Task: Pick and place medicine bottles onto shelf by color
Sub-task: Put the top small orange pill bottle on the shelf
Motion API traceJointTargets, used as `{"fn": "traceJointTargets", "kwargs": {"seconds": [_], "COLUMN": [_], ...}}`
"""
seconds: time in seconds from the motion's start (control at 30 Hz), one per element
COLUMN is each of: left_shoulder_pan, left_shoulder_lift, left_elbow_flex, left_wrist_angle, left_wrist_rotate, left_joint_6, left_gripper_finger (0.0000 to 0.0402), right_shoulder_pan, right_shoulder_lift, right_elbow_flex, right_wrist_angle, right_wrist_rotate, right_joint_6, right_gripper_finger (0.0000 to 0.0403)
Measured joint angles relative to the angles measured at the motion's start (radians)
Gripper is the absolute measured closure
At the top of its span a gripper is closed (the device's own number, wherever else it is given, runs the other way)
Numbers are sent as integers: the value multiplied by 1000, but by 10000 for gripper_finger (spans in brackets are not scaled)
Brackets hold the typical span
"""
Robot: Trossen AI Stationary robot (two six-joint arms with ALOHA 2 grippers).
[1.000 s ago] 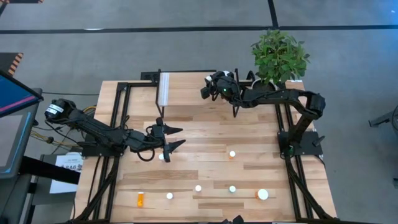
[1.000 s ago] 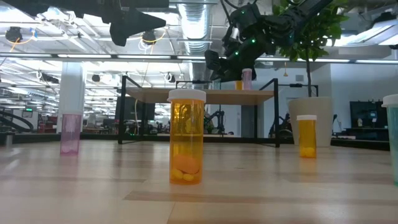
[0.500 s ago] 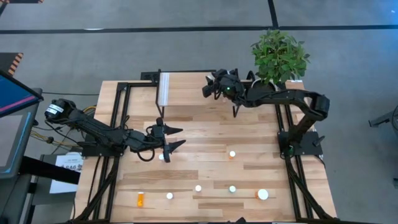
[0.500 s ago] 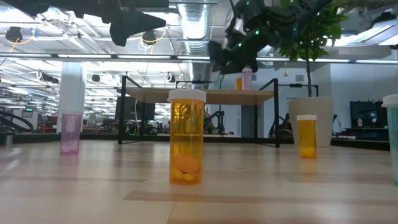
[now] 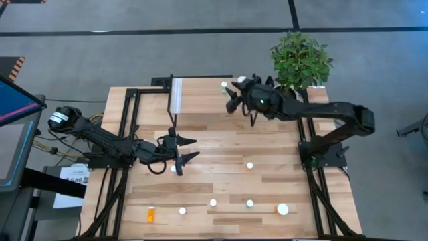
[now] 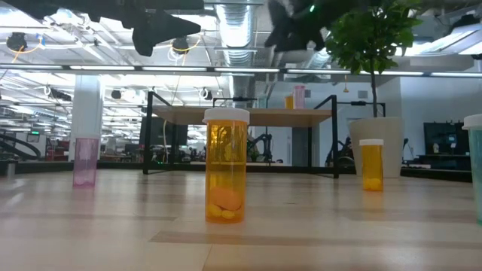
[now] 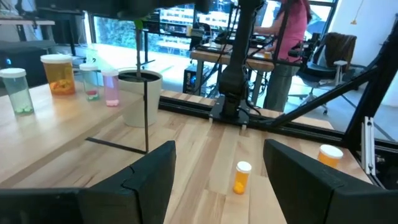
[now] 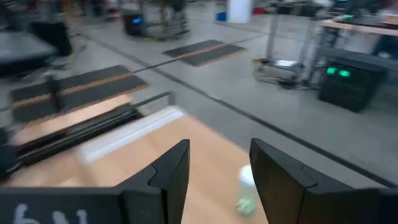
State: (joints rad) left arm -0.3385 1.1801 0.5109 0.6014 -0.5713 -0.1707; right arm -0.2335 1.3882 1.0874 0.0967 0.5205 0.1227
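- Low view: nearest the front edge of the tabletop (image 6: 316,226), an orange bottle (image 6: 226,175) stands upright with its white cap on. A pink bottle (image 6: 85,160) and a second orange bottle (image 6: 372,164) stand farther back, well apart on either side.
- High view: the front row shows as white caps, with one orange bottle lying on its side (image 5: 150,214), its long axis running front to back.
- Farther in, the left tool (image 5: 194,147) hangs over mid-tabletop, jaws wide and empty. A white-capped bottle (image 5: 174,169) sits just beside it toward the front, partly hidden by a finger, so its colour is hard to make out.
- An upright orange bottle with a white cap (image 5: 249,165) lies straight ahead of the left tool's open jaws, toward the right arm's base. The left arm looks much the nearer to the bottle beside it, but the orange one is nearer the right arm's base.
- Left wrist view: that bottle shows framed between the fingers, along with green, orange and pink bottles standing on the shelf (image 7: 37,130), colours the overhead picture does not give.
- Farthest off, the right tool (image 8: 221,149) is above the shelf, jaws apart and holding nothing. A green bottle (image 8: 245,190) stands upright on the shelf just beyond its fingertips.
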Motion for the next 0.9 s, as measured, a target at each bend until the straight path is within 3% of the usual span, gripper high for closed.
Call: {"fn": "traceJointTargets", "kwargs": {"seconds": [0.27, 0.57, 0.9], "left_shoulder_pan": [-29, -74, -77], "left_shoulder_lift": [0, 0, 0], "left_elbow_flex": [0, 0, 0], "left_wrist_angle": [-27, -68, -59], "left_wrist_rotate": [1, 29, 27], "left_joint_6": [-12, -46, -56], "left_gripper_finger": [170, 170, 171], "right_shoulder_pan": [264, 610, 805], "right_shoulder_lift": [-110, -75, 9], "right_elbow_flex": [0, 0, -1], "right_wrist_angle": [-260, -387, -799], "right_wrist_rotate": [1, 4, 10], "right_joint_6": [-3, 115, 578], "right_gripper_finger": [216, 216, 216]}}
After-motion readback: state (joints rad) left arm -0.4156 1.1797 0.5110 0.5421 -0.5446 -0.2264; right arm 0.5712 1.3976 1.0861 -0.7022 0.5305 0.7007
